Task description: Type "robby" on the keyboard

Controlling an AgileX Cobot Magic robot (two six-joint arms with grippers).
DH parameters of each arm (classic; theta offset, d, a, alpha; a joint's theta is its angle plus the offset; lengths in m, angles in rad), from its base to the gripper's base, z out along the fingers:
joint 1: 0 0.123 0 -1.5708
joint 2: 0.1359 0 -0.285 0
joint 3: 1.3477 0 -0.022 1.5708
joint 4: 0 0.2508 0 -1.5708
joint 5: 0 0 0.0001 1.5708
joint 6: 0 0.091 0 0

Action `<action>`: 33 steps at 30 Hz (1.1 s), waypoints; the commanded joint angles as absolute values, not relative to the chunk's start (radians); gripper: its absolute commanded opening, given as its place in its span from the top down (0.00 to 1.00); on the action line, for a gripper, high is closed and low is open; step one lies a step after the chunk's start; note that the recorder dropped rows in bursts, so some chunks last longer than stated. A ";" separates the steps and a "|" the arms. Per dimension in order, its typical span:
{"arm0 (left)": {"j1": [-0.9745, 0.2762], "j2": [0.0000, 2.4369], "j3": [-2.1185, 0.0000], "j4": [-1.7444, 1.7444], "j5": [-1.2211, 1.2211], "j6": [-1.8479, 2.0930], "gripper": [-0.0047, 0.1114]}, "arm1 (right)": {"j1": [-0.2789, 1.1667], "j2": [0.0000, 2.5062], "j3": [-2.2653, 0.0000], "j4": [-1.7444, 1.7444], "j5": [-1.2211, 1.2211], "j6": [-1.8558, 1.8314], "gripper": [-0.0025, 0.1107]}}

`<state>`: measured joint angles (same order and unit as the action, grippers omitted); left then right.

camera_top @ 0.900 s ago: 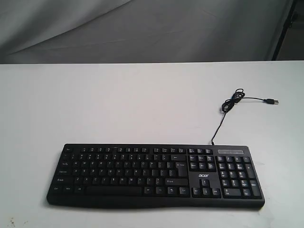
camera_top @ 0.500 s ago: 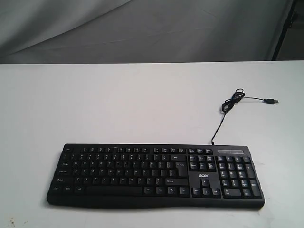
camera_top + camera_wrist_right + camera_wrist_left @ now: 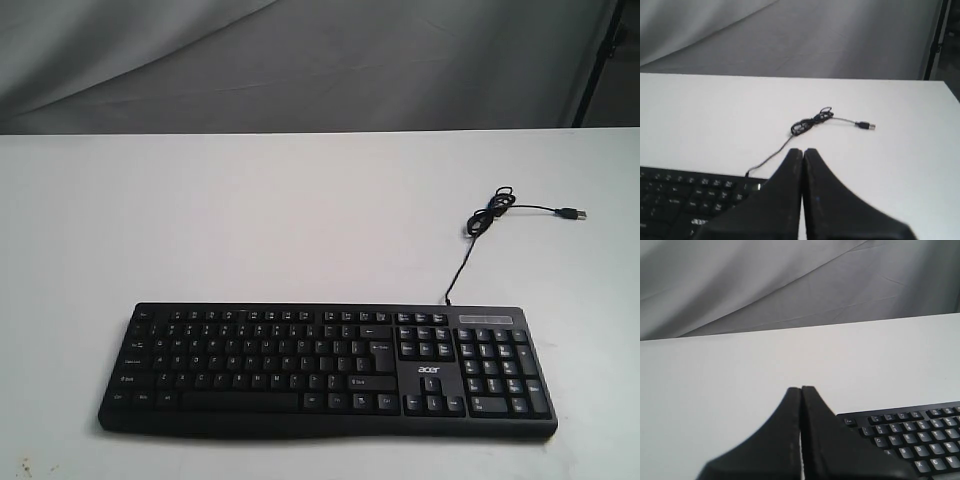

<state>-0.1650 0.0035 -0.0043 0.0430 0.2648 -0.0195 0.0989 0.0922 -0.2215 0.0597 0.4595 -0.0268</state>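
Note:
The wide black keyboard (image 3: 328, 370) lies near the front edge of the white table (image 3: 250, 220), number pad and white acer logo on its right side. Its thin black cable (image 3: 470, 245) runs back to a small coil and a USB plug (image 3: 573, 214). Neither gripper shows in the exterior view. In the left wrist view my left gripper (image 3: 801, 389) is shut and empty, off the keyboard's (image 3: 910, 435) Esc corner, above bare table. In the right wrist view my right gripper (image 3: 803, 150) is shut and empty, near the keyboard's (image 3: 685, 197) cable corner, the cable (image 3: 810, 122) beyond it.
A grey cloth backdrop (image 3: 300, 60) hangs behind the table's far edge. A dark stand leg (image 3: 598, 60) rises at the far right corner. Small dark specks (image 3: 22, 466) mark the table's front left.

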 commanded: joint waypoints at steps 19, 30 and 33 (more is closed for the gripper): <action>-0.171 0.000 0.000 0.048 0.258 -0.022 0.96 | 0.267 0.816 -0.713 0.142 0.579 -0.034 0.98; -0.171 0.000 0.000 0.048 0.258 -0.022 0.96 | 0.578 1.321 -1.044 0.340 0.592 -0.261 0.98; -0.171 0.000 0.000 0.048 0.258 -0.022 0.96 | 0.626 1.427 -1.131 0.343 0.594 -0.261 0.98</action>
